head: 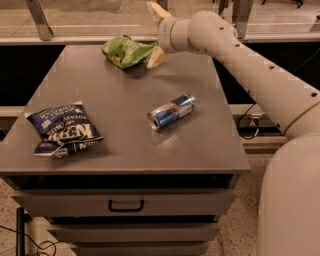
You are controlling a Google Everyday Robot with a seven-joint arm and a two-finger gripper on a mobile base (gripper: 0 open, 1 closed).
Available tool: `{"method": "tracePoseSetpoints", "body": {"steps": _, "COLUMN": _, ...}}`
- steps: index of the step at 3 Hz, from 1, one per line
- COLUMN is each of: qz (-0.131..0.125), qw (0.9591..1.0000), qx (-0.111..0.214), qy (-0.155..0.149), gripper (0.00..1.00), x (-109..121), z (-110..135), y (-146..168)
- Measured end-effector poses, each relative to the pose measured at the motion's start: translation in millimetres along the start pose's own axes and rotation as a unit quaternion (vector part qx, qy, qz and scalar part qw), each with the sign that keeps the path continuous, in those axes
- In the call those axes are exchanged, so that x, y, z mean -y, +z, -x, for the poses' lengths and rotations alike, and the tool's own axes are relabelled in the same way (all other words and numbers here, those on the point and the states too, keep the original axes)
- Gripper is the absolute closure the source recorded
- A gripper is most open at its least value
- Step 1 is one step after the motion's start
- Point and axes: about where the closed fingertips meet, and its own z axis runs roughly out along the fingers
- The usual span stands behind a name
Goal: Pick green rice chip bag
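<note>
The green rice chip bag (125, 51) is a small, crumpled lime-green bag lying at the far edge of the grey table (120, 125), near the middle. My gripper (154, 34) is just to the right of the bag, at the far edge of the table. It is open, with one pale finger (154, 10) pointing up and the other finger (157, 58) low beside the bag's right end. The jaws hold nothing.
A blue and silver can (172, 111) lies on its side at the table's centre right. A larger dark navy chip bag (64, 131) lies at the front left. Drawers (125, 204) sit below the tabletop. My arm (250, 60) reaches in from the right.
</note>
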Motion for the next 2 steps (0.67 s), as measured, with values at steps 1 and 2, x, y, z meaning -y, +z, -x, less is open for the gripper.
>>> {"method": "tracePoseSetpoints", "body": {"steps": 1, "qz": -0.014, "qw": 0.9998, "qx": 0.004, "qy": -0.012, "gripper": 0.00, "x": 0.7, "z": 6.7, "y": 17.1}}
{"method": "tracePoseSetpoints", "body": {"steps": 2, "qz": -0.019, "qw": 0.9997, "qx": 0.007, "qy": -0.011, "gripper": 0.00, "x": 1.0, "z": 12.3, "y": 32.3}}
